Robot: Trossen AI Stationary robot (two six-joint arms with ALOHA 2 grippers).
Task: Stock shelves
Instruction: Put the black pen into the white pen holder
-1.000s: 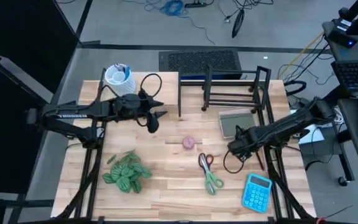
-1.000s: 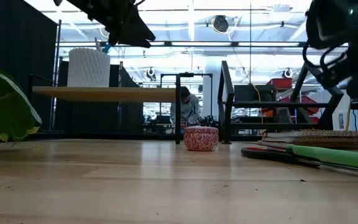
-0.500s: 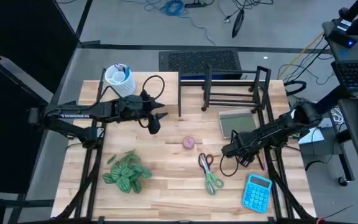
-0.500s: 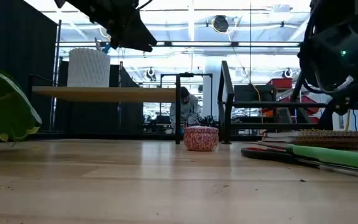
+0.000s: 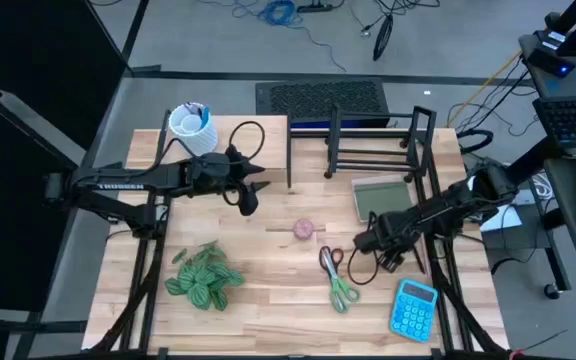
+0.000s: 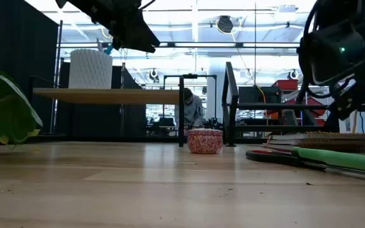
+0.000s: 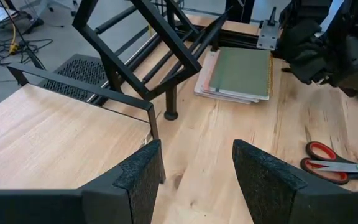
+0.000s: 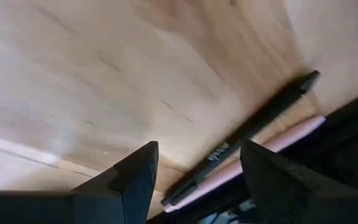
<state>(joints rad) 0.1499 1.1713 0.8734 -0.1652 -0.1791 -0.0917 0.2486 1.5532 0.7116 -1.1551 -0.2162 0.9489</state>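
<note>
your right gripper [image 8: 194,177] is spread & empty over the pen [image 8: 247,138]; come down crooked & it'll roll off. left gripper [image 7: 194,180] released, by riser shelf [image 5: 223,140].

Over the last 1 second the right gripper [image 5: 364,240] travels leftward across the table, away from the notebooks [image 5: 380,197] and closer to the scissors [image 5: 337,277], its arm stretching lower and flatter. The left gripper [image 5: 249,192] stays still, near the wooden shelf's [image 5: 148,146] corner.
</note>
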